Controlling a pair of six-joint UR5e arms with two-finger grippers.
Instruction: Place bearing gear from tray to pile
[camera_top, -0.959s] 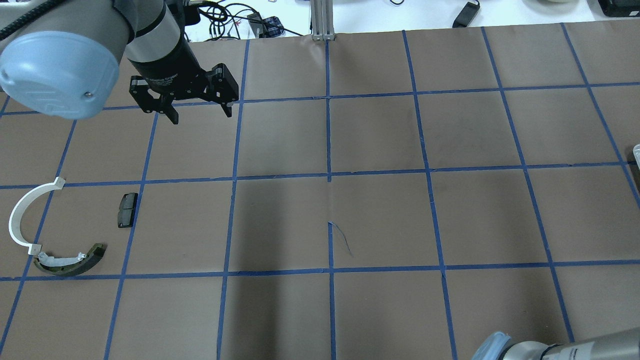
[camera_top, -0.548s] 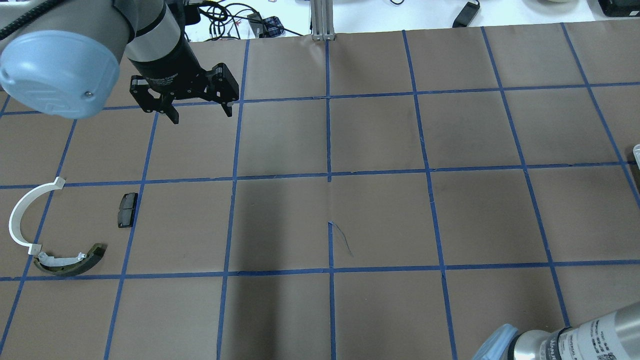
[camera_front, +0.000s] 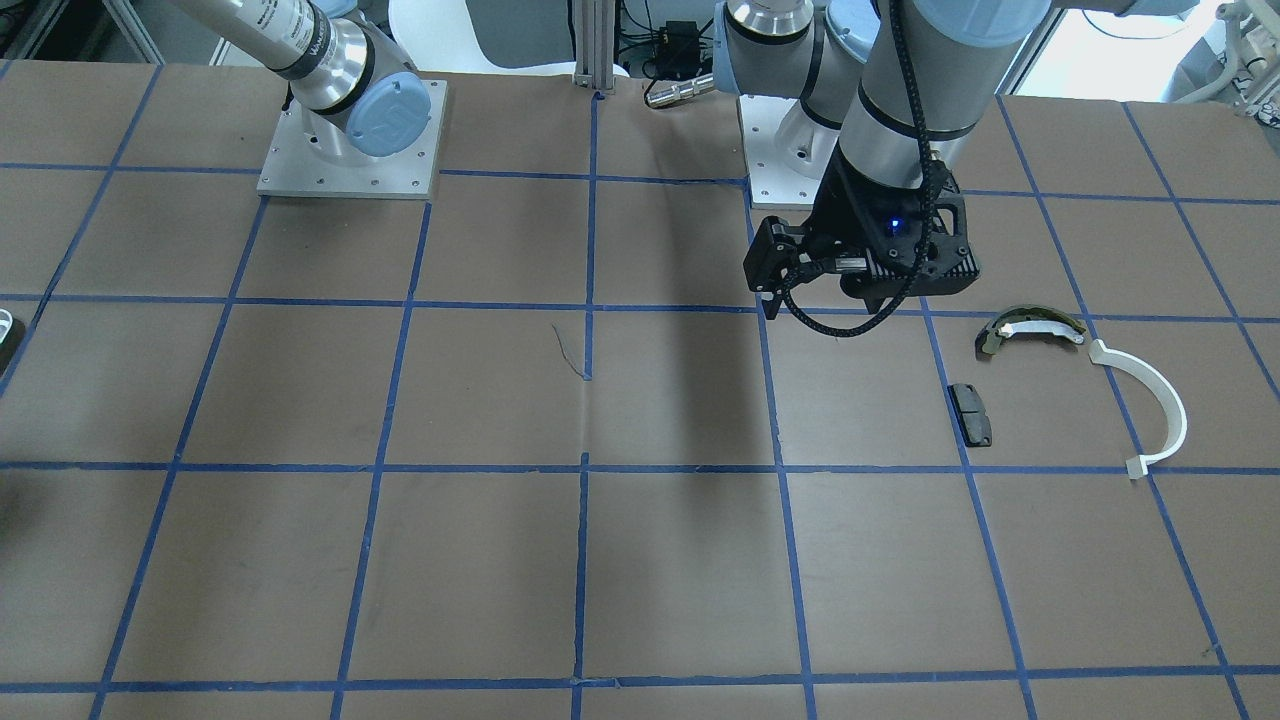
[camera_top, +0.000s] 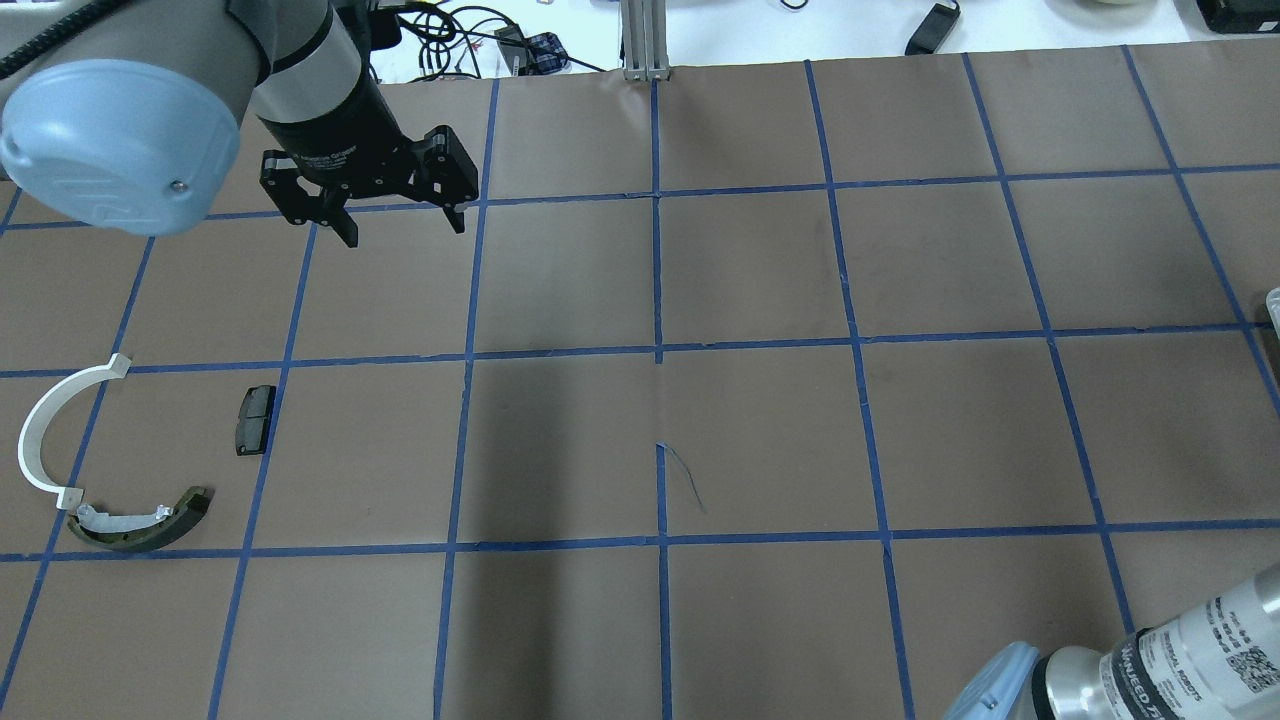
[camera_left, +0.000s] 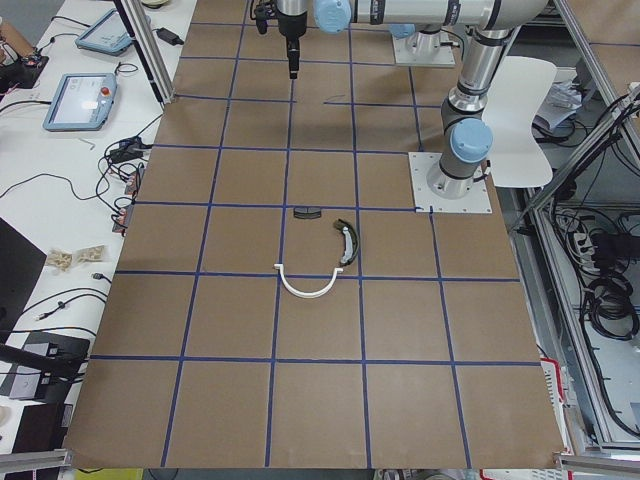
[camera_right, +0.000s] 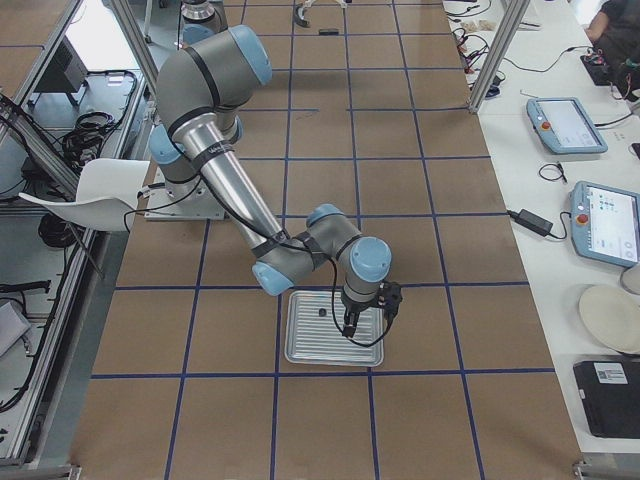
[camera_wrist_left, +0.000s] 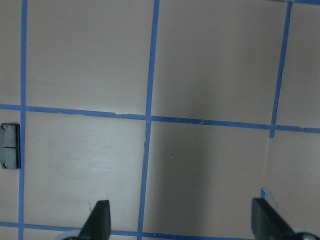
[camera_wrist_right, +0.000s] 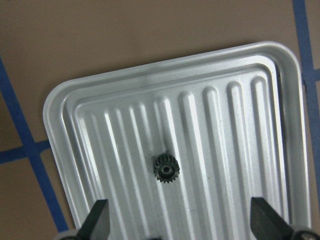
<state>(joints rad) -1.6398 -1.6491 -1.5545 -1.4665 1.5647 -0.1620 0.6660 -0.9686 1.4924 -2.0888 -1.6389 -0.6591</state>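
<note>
Silver tray (camera_wrist_right: 165, 70) by the table's right edge holds the little black bearing gear (camera_wrist_right: 166, 168), just below the wide-spread right tool (camera_wrist_right: 182, 222). That arm has pushed further into the overhead view. The left tool (camera_top: 404, 233), wide too, stayed put, well apart from the pile (camera_top: 150, 532).

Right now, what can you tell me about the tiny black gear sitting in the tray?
The gear is small, round and dark, almost black, with little teeth all around its edge and a round hole in its middle. It looks like metal, though that is hard to be sure of. It lies flat on the ribbed floor of the shiny silver tray, all alone. Only the tray touches it. The right gripper hangs above it with its fingers wide apart, holding nothing.
</note>
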